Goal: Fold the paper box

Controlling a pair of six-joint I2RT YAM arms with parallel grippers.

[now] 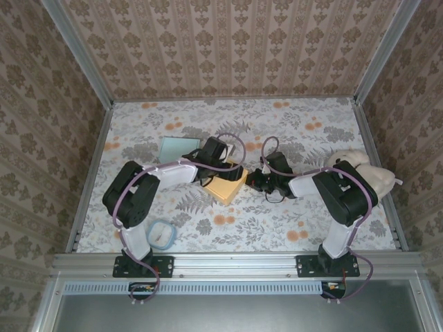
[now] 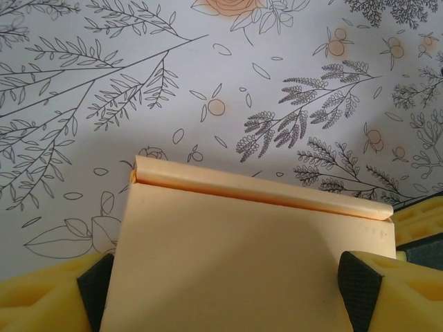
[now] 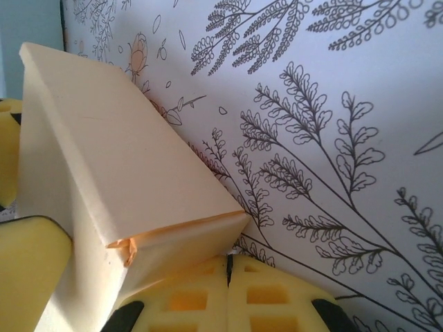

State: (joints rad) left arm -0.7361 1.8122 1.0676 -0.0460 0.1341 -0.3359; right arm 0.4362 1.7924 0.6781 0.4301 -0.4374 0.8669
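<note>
Mid-bench (image 1: 266, 223), on the flower-printed cover: the paper box (image 1: 229, 187), peach-coloured, lying flat between the left arm (image 1: 138, 190) and the right arm (image 1: 346, 194)

Left jaws spread wide, set astride the box from its far-left side. Yellow fingers (image 2: 41, 301) low at either side of the box in the left wrist view, dark pads (image 2: 360, 280) right at its side edges. Cannot tell a firm pinch from mere flanking. Along the far edge of the box, a narrow folded flap (image 2: 263, 190), a thin orange seam just beneath it

Right jaws pressed together, holding nothing. Fingertips (image 3: 291, 277) side by side just under the near corner of the box; touching or only very close, cannot tell. At that corner, a small crumple (image 3: 124, 250) in the paper

Behind the left arm, a pale teal box on the bench, near the peach-coloured box but apart from it. At the far right, a cream soft bundle (image 1: 374, 173), partly hidden by the right arm. Near the left arm's base, a small round white thing with a blue rim (image 1: 161, 234), well apart from the box
</note>
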